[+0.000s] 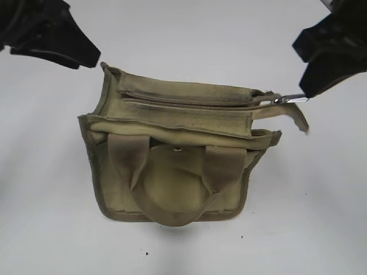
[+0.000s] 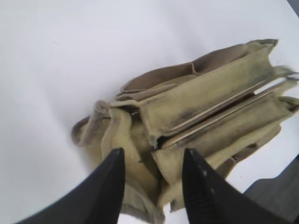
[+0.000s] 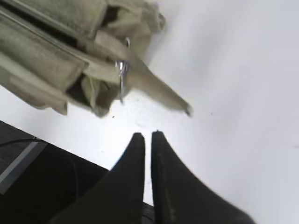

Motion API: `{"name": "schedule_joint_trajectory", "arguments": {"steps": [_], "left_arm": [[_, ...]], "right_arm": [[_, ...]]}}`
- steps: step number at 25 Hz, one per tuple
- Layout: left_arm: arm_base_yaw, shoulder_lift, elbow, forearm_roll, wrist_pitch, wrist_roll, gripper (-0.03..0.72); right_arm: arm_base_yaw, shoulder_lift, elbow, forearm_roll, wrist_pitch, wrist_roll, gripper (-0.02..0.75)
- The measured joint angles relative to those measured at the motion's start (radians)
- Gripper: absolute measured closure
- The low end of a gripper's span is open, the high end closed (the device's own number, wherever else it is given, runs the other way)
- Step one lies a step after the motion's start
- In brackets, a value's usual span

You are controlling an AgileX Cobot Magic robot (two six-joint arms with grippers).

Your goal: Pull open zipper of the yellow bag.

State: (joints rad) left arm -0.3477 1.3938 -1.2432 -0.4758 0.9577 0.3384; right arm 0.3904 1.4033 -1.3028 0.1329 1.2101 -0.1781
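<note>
The yellow bag (image 1: 172, 177) lies on the white table with its top facing the exterior view. Its zipper (image 1: 189, 101) runs between two canvas flaps, and the silver pull tab (image 1: 292, 98) sticks out at the right end. My right gripper (image 1: 307, 86) hovers just above and right of that tab. In the right wrist view my right gripper (image 3: 148, 134) has only a thin slit between its fingers, nothing in it, and the pull tab (image 3: 122, 81) hangs apart from it. My left gripper (image 2: 153, 151) stands open at the bag's (image 2: 205, 102) left end, holding nothing.
A canvas strap tail (image 3: 163, 93) trails from the bag's right end above the table. The handle loops (image 1: 172, 215) and a silver snap (image 1: 176, 150) face the front. A dark surface lies past the table edge (image 3: 37, 172).
</note>
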Motion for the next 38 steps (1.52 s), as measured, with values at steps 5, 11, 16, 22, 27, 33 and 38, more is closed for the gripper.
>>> {"name": "schedule_joint_trajectory", "arguments": {"steps": [5, 11, 16, 22, 27, 33, 38], "left_arm": [[0.0, -0.2, 0.064, 0.138, 0.041, -0.102, 0.357], [0.0, -0.487, 0.288, 0.252, 0.104, -0.205, 0.357], [0.0, -0.814, 0.469, 0.328, 0.12, -0.241, 0.356], [0.0, -1.159, 0.632, 0.385, 0.136, -0.245, 0.356], [0.0, -1.357, 0.696, 0.389, 0.141, -0.245, 0.356], [0.0, -1.399, 0.722, 0.402, 0.113, -0.245, 0.356], [0.0, -1.399, 0.724, 0.407, 0.11, -0.245, 0.356]], "right_arm": [[0.0, -0.209, 0.179, -0.035, -0.009, 0.038, 0.701], [0.0, -0.494, 0.445, -0.036, -0.07, 0.041, 0.701], [0.0, -0.759, 0.649, -0.037, -0.099, 0.043, 0.701], [0.0, -1.048, 0.795, -0.037, -0.099, 0.044, 0.7], [0.0, -1.213, 0.815, -0.037, -0.113, 0.019, 0.7], [0.0, -1.254, 0.816, 0.022, -0.113, -0.102, 0.7], [0.0, -1.254, 0.816, 0.042, -0.113, -0.128, 0.7]]}}
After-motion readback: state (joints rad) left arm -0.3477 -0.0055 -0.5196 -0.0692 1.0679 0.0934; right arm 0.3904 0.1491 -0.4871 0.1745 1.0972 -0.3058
